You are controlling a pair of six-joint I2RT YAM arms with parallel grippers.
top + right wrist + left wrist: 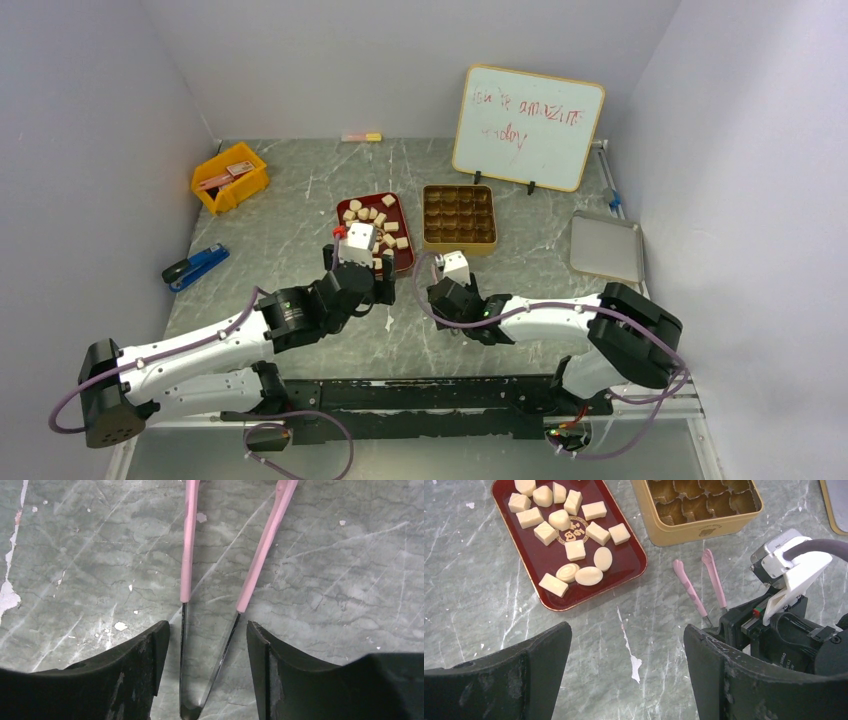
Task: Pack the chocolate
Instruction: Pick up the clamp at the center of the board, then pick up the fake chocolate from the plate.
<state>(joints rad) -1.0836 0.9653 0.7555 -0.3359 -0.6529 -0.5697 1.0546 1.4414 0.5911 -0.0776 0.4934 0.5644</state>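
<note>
Several pale tan chocolate pieces [375, 222] lie in the dark red tray [372, 200]; they also show in the left wrist view [574, 550]. The gold tin [458, 245] with empty moulded cells stands right of the tray. Pink-tipped metal tongs [187, 555] lie flat on the table in front of the tin, also seen in the left wrist view [714, 580]. My right gripper [207, 640] is open, its jaws standing either side of the tongs' metal end without touching it. My left gripper [626, 645] is open and empty above bare table, just in front of the tray.
A yellow bin [230, 178] and a blue stapler [195, 266] are at the left. A whiteboard [528, 125] stands at the back. The grey tin lid [606, 245] lies at the right. My two wrists are close together, the right wrist [784, 625] beside my left finger.
</note>
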